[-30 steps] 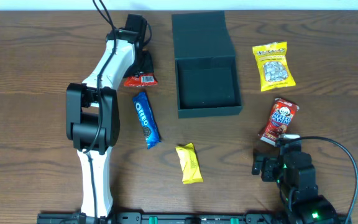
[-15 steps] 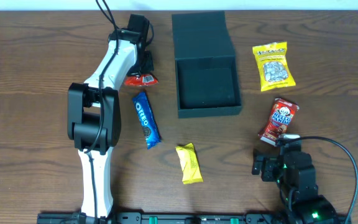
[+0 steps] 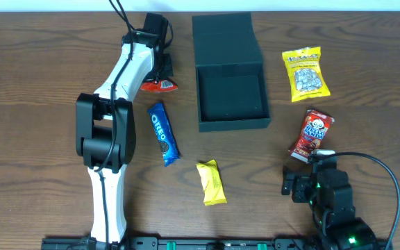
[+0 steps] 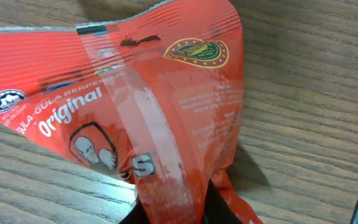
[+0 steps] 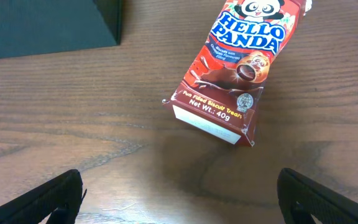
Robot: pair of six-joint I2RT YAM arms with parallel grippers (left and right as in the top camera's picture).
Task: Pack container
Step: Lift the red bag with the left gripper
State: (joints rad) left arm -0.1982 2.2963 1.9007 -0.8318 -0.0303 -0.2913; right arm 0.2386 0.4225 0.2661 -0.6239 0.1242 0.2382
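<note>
The container [image 3: 231,76] is a dark green-black square box at the back centre of the table, its flap lid lying open behind it. My left gripper [image 3: 162,75] stands just left of it, shut on a red snack packet [image 3: 160,86]. In the left wrist view that red packet [image 4: 160,118] fills the frame, pinched at its lower end between my fingertips [image 4: 213,208] and lifted slightly off the wood. My right gripper [image 5: 179,193] is open near the front right, empty, just short of the Hello Panda packet [image 5: 235,68]. A corner of the container [image 5: 48,25] shows at upper left there.
A blue Oreo packet [image 3: 163,133] lies left of centre, a yellow packet [image 3: 211,182] near the front middle. A yellow nut bag [image 3: 305,73] lies right of the container, with the Hello Panda packet [image 3: 311,134] below it. The left arm [image 3: 106,132] stretches along the left side.
My left gripper has closed on the red packet, which has crumpled and shifted slightly toward the back. The right arm has not moved.
</note>
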